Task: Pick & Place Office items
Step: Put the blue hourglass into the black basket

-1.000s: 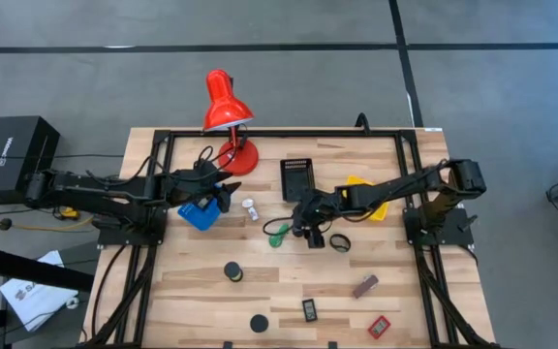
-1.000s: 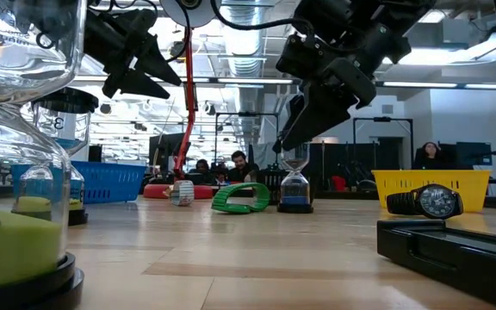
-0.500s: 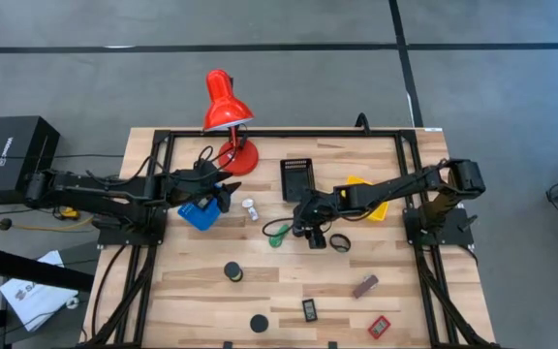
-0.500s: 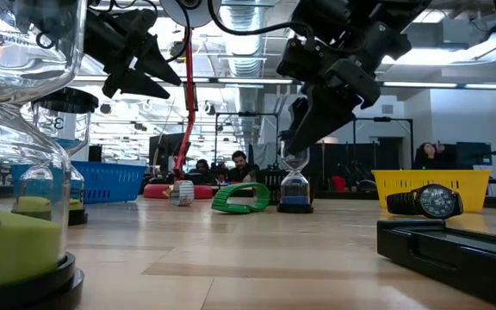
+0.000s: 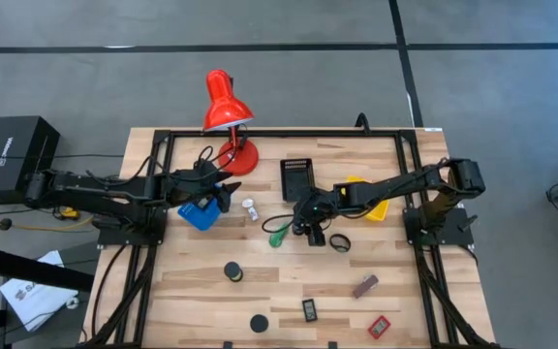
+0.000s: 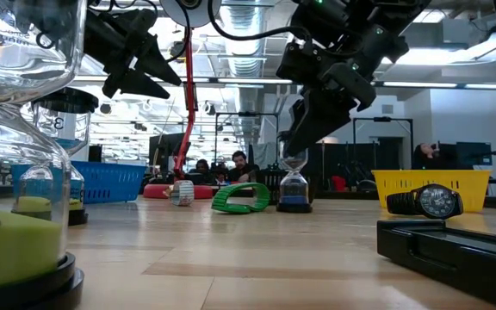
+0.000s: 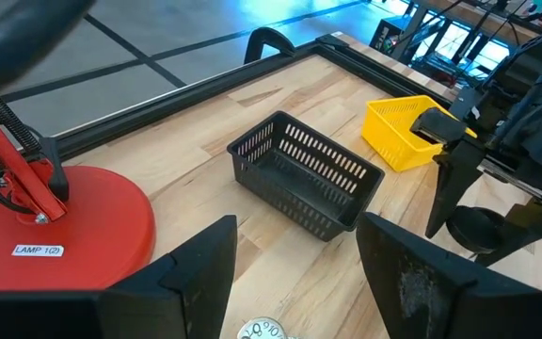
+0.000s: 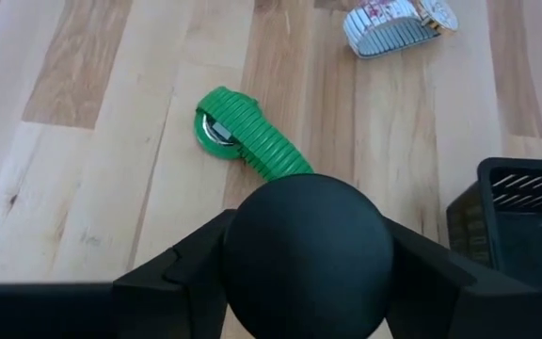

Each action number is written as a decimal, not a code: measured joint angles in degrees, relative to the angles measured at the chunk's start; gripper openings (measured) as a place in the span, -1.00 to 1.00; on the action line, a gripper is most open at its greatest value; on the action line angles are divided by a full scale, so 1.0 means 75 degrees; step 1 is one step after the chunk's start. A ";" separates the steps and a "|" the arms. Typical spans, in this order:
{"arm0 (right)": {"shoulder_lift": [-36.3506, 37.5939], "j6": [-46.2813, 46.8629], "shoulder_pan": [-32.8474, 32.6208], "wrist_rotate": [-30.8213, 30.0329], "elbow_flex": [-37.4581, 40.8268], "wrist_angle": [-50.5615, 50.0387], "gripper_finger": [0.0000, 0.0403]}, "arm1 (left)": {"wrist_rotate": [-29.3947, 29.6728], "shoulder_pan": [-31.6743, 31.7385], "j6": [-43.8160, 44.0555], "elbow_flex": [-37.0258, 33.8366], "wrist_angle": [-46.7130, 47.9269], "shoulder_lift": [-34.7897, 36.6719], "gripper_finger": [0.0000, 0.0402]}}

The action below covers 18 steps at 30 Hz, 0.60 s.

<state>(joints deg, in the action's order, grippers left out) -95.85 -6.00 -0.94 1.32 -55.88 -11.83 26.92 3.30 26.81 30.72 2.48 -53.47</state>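
Right end effector [image 6: 295, 142] over small hourglass [image 6: 294, 182], green watch [image 6: 240, 198]

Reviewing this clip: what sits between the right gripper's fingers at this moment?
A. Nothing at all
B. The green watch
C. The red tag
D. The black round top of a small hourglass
D: in the right wrist view the right gripper has its fingers on either side of the black round top of the hourglass, while the green watch lies apart on the table.

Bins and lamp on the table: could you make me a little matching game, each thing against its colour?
Things:
1. Desk lamp
2. Basket under the left pincer
3. Slatted basket in the middle
4. Bin beneath the right arm

Colours:
a. black
b. yellow
c. red
d. blue

Pairs: 1-c, 2-d, 3-a, 4-b
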 joint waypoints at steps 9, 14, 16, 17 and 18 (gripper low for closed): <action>-0.0003 -0.0006 0.0045 0.0008 0.0000 0.0005 0.09 | 0.0002 0.0000 0.0000 0.0000 0.0000 0.0002 0.07; -0.0003 -0.0003 0.0045 0.0017 0.0000 0.0005 -0.01 | 0.0003 0.0001 0.0000 0.0000 0.0000 0.0003 0.07; -0.0003 -0.0003 0.0045 0.0016 0.0000 0.0005 -0.01 | 0.0003 -0.0002 0.0000 0.0000 0.0000 0.0003 0.07; -0.0003 0.0000 0.0045 0.0017 0.0000 0.0005 -0.01 | 0.0003 0.0000 0.0000 0.0000 0.0000 0.0000 0.07; -0.0003 -0.0003 0.0045 0.0017 0.0000 0.0003 0.00 | 0.0003 0.0000 0.0000 0.0000 0.0000 0.0000 0.07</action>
<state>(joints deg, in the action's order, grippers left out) -95.88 -6.02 -0.60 1.45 -55.88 -11.80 26.94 3.30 26.81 30.72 2.48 -53.47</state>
